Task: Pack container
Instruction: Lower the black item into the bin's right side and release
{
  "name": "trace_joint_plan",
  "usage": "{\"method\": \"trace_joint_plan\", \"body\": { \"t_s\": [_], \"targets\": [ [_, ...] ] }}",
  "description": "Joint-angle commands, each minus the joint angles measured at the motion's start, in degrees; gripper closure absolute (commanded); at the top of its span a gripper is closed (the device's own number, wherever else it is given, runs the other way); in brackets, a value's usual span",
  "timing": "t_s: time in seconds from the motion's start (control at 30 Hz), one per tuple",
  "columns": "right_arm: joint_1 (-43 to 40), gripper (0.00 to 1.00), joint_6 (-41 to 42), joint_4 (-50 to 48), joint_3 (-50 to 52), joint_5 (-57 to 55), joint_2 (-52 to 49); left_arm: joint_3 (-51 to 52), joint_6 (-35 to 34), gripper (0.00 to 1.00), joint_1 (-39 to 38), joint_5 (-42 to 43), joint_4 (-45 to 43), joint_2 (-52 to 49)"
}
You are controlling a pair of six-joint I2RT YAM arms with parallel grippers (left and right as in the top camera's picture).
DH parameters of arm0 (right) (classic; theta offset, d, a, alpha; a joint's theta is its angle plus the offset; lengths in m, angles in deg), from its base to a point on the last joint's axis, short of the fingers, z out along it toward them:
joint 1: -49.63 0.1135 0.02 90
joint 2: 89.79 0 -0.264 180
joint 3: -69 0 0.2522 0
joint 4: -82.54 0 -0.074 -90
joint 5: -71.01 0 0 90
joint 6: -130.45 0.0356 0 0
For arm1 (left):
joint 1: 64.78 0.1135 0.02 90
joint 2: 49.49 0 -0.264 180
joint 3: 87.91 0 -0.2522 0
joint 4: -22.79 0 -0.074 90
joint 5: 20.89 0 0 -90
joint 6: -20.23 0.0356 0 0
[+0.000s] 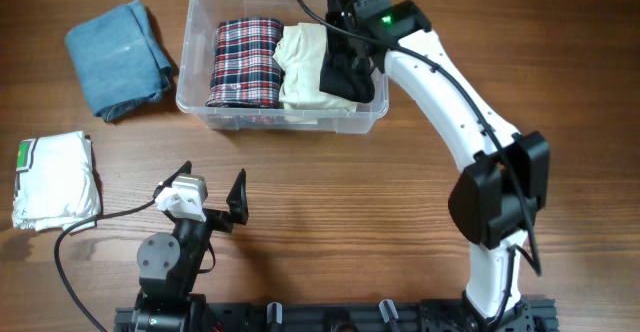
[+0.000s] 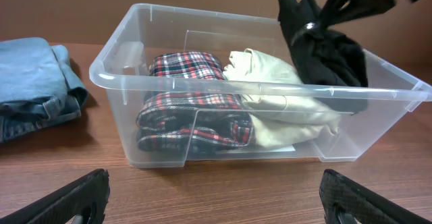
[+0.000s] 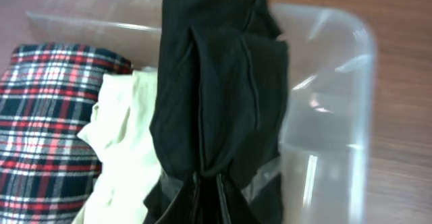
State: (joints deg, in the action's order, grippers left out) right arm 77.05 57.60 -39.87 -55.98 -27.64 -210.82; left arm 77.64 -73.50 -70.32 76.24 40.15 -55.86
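A clear, see-through plastic box with round corners sits on the far side of the brown wooden table, about in the middle. Inside it, on the left, lies a folded cloth with red, white and dark checks. Right beside it, touching it, lies a cream-coloured cloth.

The right gripper is over the right end of the box. Its two fingers are squeezed tight on a black cloth. From the left wrist camera, the black cloth hangs down in a bunch from the gripper. Its lower part dips below the rim of the box and leans on the cream cloth. From the right wrist camera, the black cloth hangs between the cream cloth and the right wall of the box.

The left gripper is raised, near the front of the table, well apart from the box. Its fingers are spread wide and hold nothing.

A folded blue jeans cloth lies on the table just left of the box. A folded white cloth with a small green mark lies near the left edge of the table.
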Motion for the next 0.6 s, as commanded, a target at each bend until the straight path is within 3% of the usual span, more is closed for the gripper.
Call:
{"method": "trace_joint_plan", "body": {
  "t_s": [0.0,0.23,0.43,0.57],
  "targets": [
    [-0.2,0.91,1.4,-1.0,1.9,5.5,-6.3,0.4,-0.1,0.00,-0.2,-0.2,0.1,0.2],
    [-0.2,0.92,3.8,-1.6,1.5,5.5,-8.3,0.4,-0.1,0.00,-0.2,-0.2,0.1,0.2],
    [-0.4,0.92,3.9,-2.4,-0.6,3.8,-0.7,0.4,-0.1,0.00,-0.2,-0.2,0.1,0.2],
    [-0.4,0.85,3.9,-7.6,-0.6,2.1,2.6,0.4,-0.1,0.00,-0.2,-0.2,0.1,0.2]
  ]
}}
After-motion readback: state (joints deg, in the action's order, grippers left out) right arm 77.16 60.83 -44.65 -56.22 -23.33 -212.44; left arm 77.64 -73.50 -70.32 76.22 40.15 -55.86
